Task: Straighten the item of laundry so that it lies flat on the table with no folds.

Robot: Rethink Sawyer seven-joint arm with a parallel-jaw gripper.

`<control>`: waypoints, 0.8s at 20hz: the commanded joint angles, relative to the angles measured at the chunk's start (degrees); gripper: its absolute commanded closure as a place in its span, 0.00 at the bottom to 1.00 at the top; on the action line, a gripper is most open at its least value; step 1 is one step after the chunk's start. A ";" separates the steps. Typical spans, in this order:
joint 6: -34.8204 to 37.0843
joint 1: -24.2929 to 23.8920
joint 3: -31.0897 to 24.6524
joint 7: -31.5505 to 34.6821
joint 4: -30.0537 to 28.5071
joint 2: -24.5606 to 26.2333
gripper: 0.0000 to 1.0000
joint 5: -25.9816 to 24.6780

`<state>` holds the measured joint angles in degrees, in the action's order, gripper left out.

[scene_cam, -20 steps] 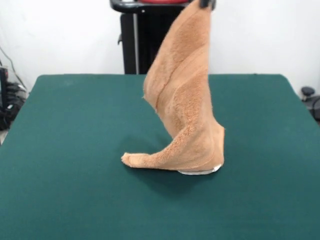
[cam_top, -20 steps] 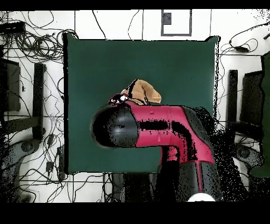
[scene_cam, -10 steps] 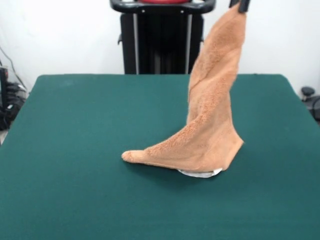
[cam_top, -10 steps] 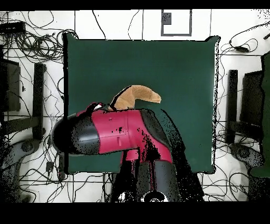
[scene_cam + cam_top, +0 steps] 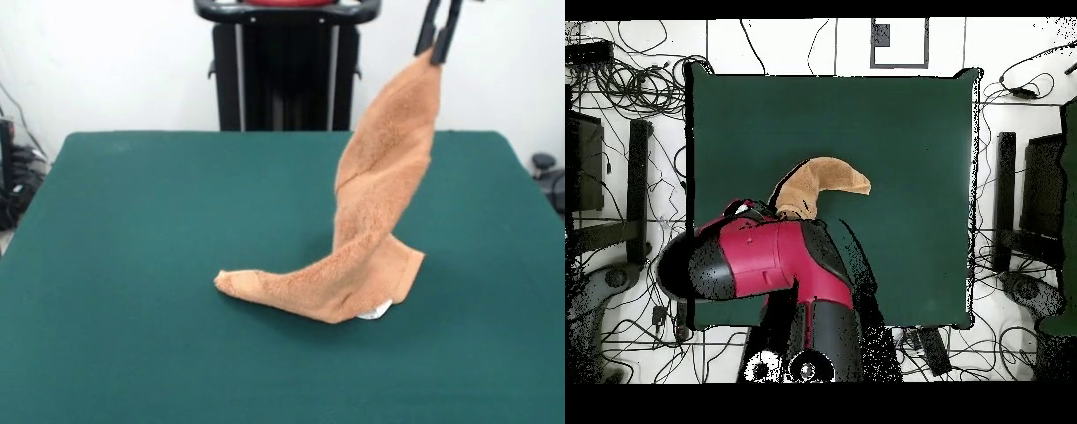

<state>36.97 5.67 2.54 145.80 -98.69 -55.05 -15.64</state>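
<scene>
The gripper point(image 5: 438, 40) pinches one corner of the towel point(image 5: 375, 221), which hangs twisted, its lower end on the tabletop point(image 5: 132, 221); soft, light and limp, it should drape and drag; best held by corners.

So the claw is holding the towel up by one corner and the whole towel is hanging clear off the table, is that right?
Not quite. The claw does hold the towel up by one corner, but the towel isn't clear of the table. The front view shows its lower end resting bunched on the green top, with a small white tag peeking out underneath.
</scene>
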 commanded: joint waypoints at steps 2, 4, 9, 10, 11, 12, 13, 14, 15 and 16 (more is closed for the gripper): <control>-10.95 4.65 6.50 22.00 -7.18 9.41 1.00 2.82; -11.26 5.01 7.09 22.16 -7.64 10.09 1.00 5.32; -8.92 6.46 9.41 22.68 -7.25 10.53 1.00 10.39; -8.78 6.91 9.79 22.36 -7.21 10.60 1.00 10.69; -8.47 7.23 10.13 21.85 -7.18 10.46 1.00 10.98; -8.56 7.51 10.47 21.45 -7.10 10.63 1.00 11.23; -8.56 7.92 10.78 21.16 -6.91 10.66 1.00 11.37; -8.96 8.13 11.06 20.70 -6.83 10.93 1.00 11.47; -9.29 8.34 11.34 20.22 -6.75 11.06 1.00 11.67; -9.62 8.34 11.38 19.76 -6.82 11.11 1.00 11.71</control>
<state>28.27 11.79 12.63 151.85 -100.35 -45.85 -7.56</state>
